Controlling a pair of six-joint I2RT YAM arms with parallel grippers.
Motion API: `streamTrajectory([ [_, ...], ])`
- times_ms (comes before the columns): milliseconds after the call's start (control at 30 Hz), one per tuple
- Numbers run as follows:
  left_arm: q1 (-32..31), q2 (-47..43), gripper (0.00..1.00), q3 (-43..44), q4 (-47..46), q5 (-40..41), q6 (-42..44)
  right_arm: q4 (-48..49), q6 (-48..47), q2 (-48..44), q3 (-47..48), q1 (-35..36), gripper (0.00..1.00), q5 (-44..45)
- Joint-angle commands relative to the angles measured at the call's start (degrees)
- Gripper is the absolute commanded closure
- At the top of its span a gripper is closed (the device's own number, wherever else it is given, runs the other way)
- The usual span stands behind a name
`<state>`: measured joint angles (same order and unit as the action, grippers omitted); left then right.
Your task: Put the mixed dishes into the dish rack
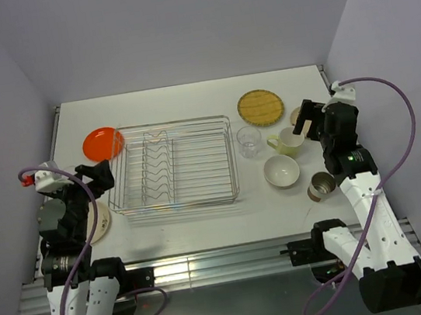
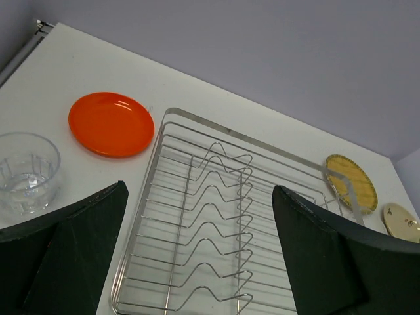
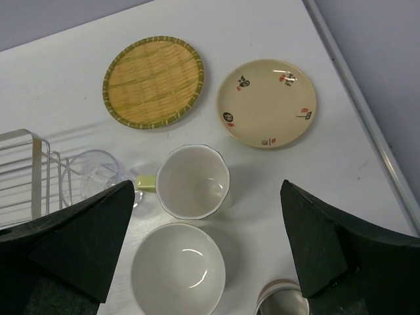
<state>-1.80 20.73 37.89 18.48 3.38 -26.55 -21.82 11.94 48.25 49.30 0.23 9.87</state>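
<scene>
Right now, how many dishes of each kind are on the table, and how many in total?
Plates: 4, orange plate, woven yellow plate, cream patterned plate, tan plate at the near left.
Bowl: 1
Mug: 1
Clear cups: 2, clear cup right of the rack, second clear cup left of the orange plate.
Metal cup: 1
Total: 9

The top camera hangs high behind the near edge of the table [image 1: 187, 102], looking down over all of it. The left wrist camera looks low and forward across the dish rack [image 2: 216, 197] toward the back wall [image 2: 275, 52]. The right wrist camera faces steeply down, close above the mug, near the yellow woven-pattern plate [image 3: 153, 81], which all three views share.
</scene>
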Motion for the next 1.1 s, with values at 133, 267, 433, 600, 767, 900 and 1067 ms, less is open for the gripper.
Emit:
streamTrajectory([
  [133, 0.0, 2.4, 0.01, 1.7, -1.7, -5.0, 0.5, 1.2, -8.0, -2.7, 3.1, 0.2, 0.00, -6.1],
  [267, 0.0, 4.1, 0.01, 1.2, -4.0, -7.0, -0.8, -1.7, -19.0, -5.7, 2.3, 0.2, 0.00, -21.9],
  [433, 0.0, 7.2, 0.01, 1.3, -5.0, -10.8, -2.7, -8.1, -26.3, -7.5, 2.4, 0.2, 0.00, -34.7],
  [600, 0.0, 9.5, 0.01, 1.7, -5.7, -16.8, -3.4, -9.1, -26.0, -8.3, 1.7, 0.2, 0.00, -31.6],
  [767, 0.0, 12.8, 0.01, 3.9, -5.0, -26.2, -5.5, -18.5, -38.6, -9.5, 2.4, 0.1, 0.00, -37.7],
  [900, 0.0, 15.0, 0.01, 4.5, -3.7, -33.2, -7.6, -27.2, -47.0, -7.6, 3.1, 0.2, 0.00, -45.6],
  [1067, -1.3, 12.5, 0.01, 1.8, -3.4, -35.3, -10.7, -34.1, -59.9, -6.9, 2.0, 0.2, 0.00, -49.8],
])
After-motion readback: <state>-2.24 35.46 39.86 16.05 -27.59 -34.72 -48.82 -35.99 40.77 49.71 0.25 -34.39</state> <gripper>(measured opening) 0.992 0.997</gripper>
